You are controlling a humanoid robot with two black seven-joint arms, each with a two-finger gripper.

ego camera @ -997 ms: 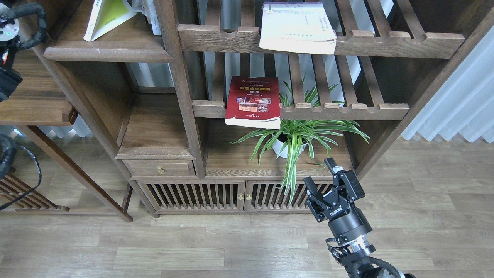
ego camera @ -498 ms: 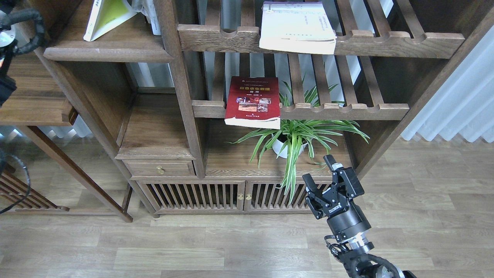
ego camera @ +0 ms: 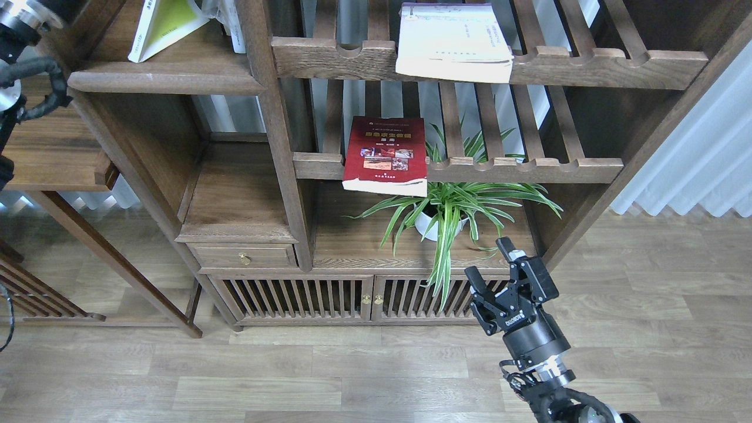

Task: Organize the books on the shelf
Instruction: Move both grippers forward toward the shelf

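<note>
The wooden bookcase (ego camera: 276, 176) filled most of the view; its solid plank shelf (ego camera: 164, 73) sat at upper left, two slatted racks (ego camera: 529, 170) to its right; the lime-yellow book (ego camera: 161, 26) leaned tilted on the plank shelf; the white-lavender book (ego camera: 452, 44) lay flat on the upper rack, overhanging its notched rail; the dark red book (ego camera: 386, 154) lay on the lower rack, its front edge past the rail; a spider plant (ego camera: 452, 205) in a white pot stood just beneath, leaves spilling over the cabinet doors; the right gripper (ego camera: 489, 264) hung before those leaves, fingers spread apart and empty; the left arm (ego camera: 17, 53) showed its dark wrist, metal joint parts and cabling at the left edge, its gripper out of sight.
</note>
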